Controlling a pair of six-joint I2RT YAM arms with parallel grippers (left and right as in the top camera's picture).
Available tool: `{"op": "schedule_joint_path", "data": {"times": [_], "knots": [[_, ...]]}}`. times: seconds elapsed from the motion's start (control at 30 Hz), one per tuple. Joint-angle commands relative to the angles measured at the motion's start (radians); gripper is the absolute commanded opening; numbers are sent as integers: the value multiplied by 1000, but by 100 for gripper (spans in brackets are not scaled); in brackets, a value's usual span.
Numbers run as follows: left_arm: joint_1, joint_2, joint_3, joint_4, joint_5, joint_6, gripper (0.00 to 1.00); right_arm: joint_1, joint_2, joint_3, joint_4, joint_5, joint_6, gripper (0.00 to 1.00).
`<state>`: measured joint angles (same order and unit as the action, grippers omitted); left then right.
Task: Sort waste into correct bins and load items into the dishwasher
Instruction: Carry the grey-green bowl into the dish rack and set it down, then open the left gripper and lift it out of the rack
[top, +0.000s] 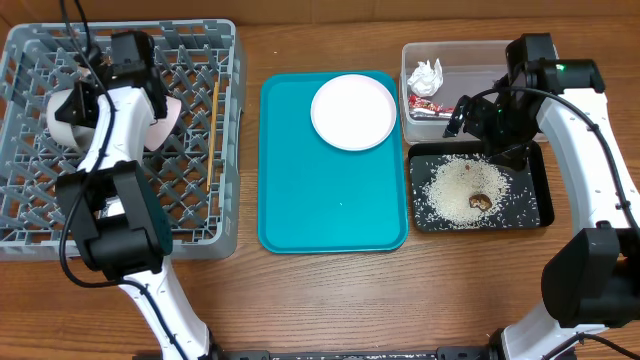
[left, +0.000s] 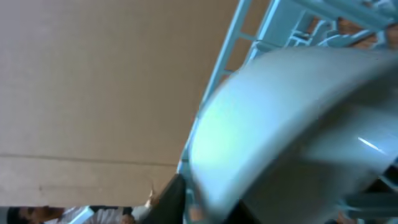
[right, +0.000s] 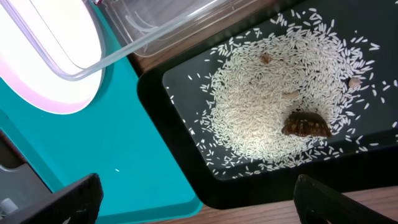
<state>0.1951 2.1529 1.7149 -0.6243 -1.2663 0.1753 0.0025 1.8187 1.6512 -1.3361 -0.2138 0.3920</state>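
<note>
Overhead, the round white plate (top: 353, 112) lies flat on the teal tray (top: 330, 200), in the tray's far corner on the right arm's side. It looks like the last item waiting to be loaded. The grey dish rack (top: 120, 245) sits on the surface just beside the teal tray on the left arm's side. It already holds a pale bowl (top: 168, 122) and a chopstick (top: 213, 130) along the wall nearest the tray.

The left pincer (top: 150, 105) hangs over that bowl. Its wrist view is filled by blurred white curve, but the pincer is nearly closed.

On the teal tray's other side, the right pincer (right: 199, 202) hovers with its fingers spread wide and nothing between them. Below it is the black tray (top: 540, 215) of rice (top: 455, 190) with the brown lump (top: 480, 201).

The plate is probably stiff, glazed, slippery and breakable, and moderately heavy for a thin pinch. Lying flat, it offers only its rim. The best hold is likely the rim edge nearest the tray's middle, gripped firmly so the plate does not pivot or slide out when lifted.
</note>
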Motion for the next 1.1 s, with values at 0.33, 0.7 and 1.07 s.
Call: {"op": "schedule_joint_path", "data": {"times": [0.33,0.7,1.07], "knots": [[-113,-13,-11,-10,100,-61,63,3,-4,5,2,-13,0,100],[-231,-251,-11,-147,446,-165,75,3,-5,5,3,-13,0,100],[-250,-451,-11,-351,615,-389,65,3,-5,5,-6,-13,0,100]]}}
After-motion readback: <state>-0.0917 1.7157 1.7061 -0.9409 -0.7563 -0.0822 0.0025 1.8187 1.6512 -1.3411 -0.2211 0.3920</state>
